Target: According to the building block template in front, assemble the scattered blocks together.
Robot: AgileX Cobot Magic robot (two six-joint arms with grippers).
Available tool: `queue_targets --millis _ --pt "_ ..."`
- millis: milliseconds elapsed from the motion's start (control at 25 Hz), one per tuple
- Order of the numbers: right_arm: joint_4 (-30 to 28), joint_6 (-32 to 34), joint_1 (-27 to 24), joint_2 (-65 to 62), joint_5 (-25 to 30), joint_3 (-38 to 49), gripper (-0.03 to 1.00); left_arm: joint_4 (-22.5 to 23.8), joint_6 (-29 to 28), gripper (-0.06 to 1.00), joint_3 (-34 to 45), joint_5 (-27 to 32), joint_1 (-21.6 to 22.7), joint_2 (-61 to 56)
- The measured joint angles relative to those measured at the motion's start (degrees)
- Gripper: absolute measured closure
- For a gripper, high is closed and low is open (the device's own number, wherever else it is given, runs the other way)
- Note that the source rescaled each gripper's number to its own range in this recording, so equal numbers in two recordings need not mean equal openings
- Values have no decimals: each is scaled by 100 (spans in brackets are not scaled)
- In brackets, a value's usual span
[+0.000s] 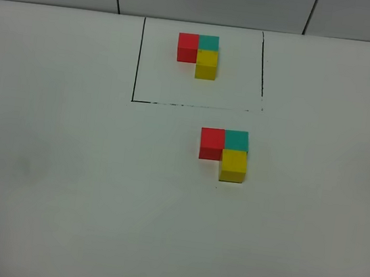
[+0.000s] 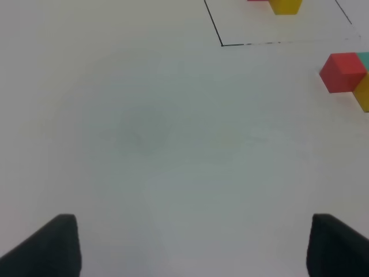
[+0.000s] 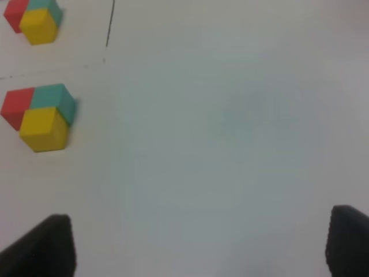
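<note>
Both grippers (image 2: 193, 245) (image 3: 199, 245) released (wrist views only), scattered blocks (image 1: 224, 152) joined, building block template (image 1: 199, 53) framed overhead.

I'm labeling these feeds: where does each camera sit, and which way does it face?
Exterior high: above, looking down at the building block template and the scattered blocks; no robot visible.
Left wrist: low over table, open left end effector fingertips showing.
Right wrist: likewise, open right end effector.
All three share both clusters.

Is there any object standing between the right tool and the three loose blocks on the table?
Nothing visible does. In the right wrist view only bare table lies between the open right tool and the scattered blocks, which already sit joined in an L.
</note>
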Motion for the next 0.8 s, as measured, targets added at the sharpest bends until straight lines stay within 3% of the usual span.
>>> queue_targets --millis 800 --pt "55 -4 0 -12 -51 0 17 0 0 25 0 0 0 0"
